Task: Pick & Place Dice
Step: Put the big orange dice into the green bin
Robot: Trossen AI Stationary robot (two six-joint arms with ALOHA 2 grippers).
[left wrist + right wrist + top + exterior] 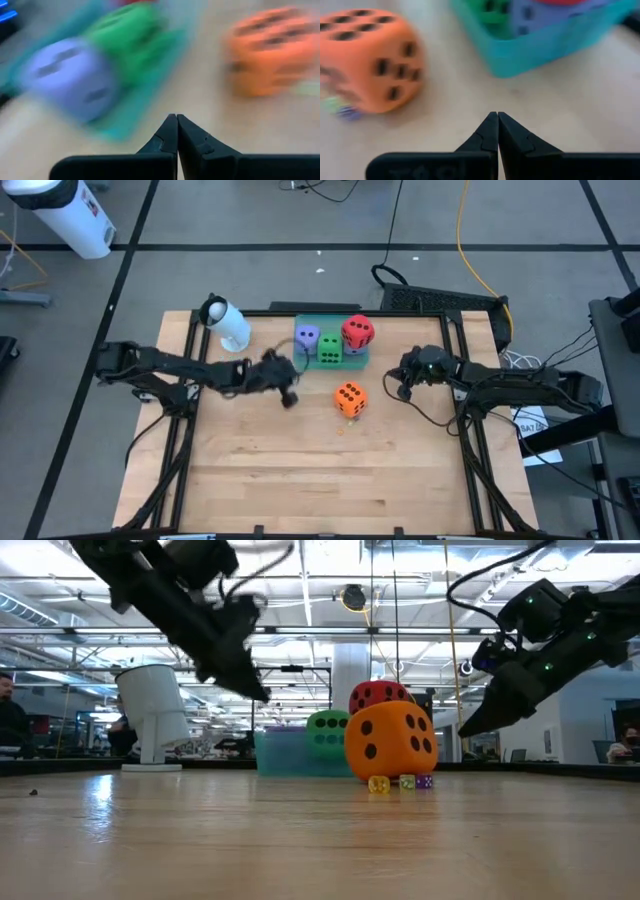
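A teal tray (300,320) at the table's far middle holds a light purple die (307,337), a green die (329,351) and a red die (358,332), which sits higher than the others. The orange die (349,398) rests on the table just in front of the tray. My left gripper (289,398) hangs shut above the table, left of the orange die. My right gripper (403,390) hangs shut to its right. In the left wrist view my left gripper (176,117) points between the purple die (70,80) and the orange die (270,50). Neither gripper touches anything.
A white cylinder-shaped object (228,323) stands at the table's far left, near the tray. Three tiny dice (405,781) lie on the wood in front of the orange die. The near half of the table (320,480) is bare wood.
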